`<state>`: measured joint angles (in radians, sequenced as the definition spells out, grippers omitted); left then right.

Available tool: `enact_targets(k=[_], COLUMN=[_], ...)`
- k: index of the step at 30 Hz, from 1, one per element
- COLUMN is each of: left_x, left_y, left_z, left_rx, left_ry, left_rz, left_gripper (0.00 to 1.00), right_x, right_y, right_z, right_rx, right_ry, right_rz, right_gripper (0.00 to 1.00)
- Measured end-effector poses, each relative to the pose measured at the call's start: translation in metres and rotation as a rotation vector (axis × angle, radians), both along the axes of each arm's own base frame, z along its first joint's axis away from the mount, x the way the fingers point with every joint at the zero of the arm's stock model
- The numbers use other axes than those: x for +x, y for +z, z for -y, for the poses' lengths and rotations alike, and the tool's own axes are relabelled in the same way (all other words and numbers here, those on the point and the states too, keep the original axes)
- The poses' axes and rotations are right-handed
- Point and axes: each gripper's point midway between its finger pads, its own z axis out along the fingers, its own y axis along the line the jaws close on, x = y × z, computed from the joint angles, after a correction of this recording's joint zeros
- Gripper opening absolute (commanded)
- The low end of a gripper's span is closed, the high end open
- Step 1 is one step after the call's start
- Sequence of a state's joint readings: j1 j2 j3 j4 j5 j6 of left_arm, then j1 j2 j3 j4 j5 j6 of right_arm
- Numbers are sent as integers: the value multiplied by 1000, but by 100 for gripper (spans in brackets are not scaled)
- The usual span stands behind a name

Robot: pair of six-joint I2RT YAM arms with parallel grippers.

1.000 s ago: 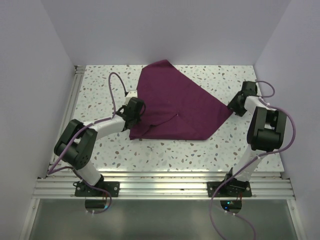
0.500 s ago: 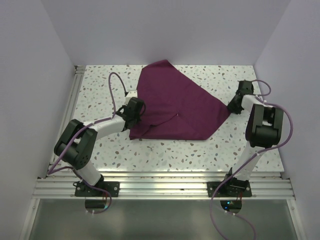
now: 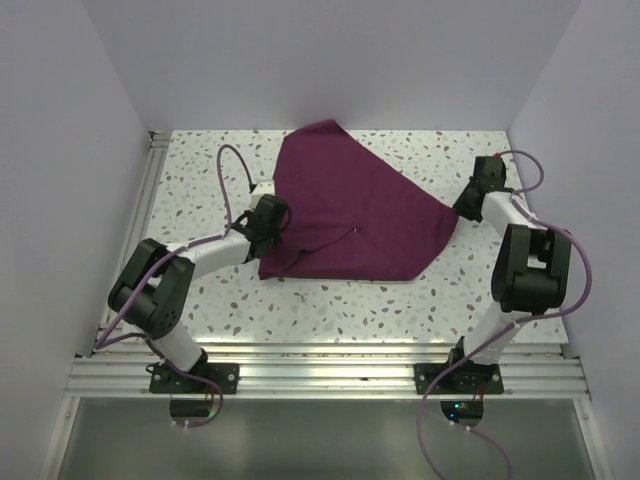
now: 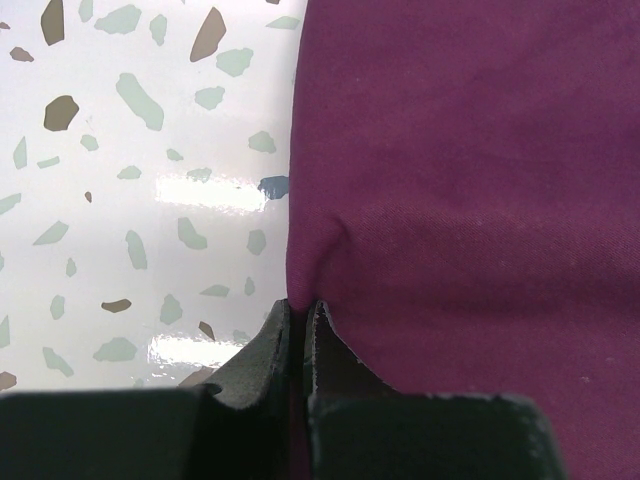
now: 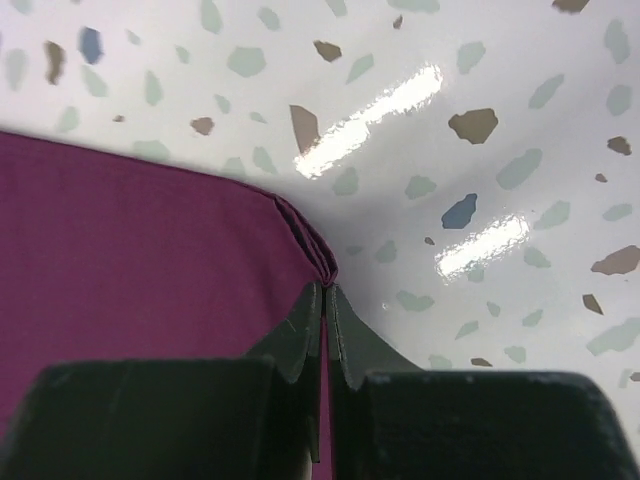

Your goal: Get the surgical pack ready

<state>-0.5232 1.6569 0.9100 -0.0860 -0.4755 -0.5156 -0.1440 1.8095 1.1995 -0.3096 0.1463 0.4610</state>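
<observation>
Wrist and top views show left end effector [image 4: 300,306], right end effector [image 5: 326,289] pinching surgical pack [image 3: 350,215].

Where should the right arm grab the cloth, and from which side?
Grip the cloth at its right corner, coming in low from the bare table on the right. The layers stack into a thin flat point there, easy to pinch edge-on. The right gripper is shut on it.
</observation>
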Motion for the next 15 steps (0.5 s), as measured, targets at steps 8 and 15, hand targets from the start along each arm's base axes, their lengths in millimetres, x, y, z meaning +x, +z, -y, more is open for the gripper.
enact_targets(k=[8,15], left_x=[0,0], left_y=[0,0], left_z=[0,0], left_rx=[1,3], left_ry=[0,2], left_rz=[1,2], left_gripper=[0,0], right_x=[1,1], right_y=[49,44], right_z=[-1,-27], right_rx=[-34,-23], right_ry=[12,76], right_rz=[112,100], right_gripper=[0,0])
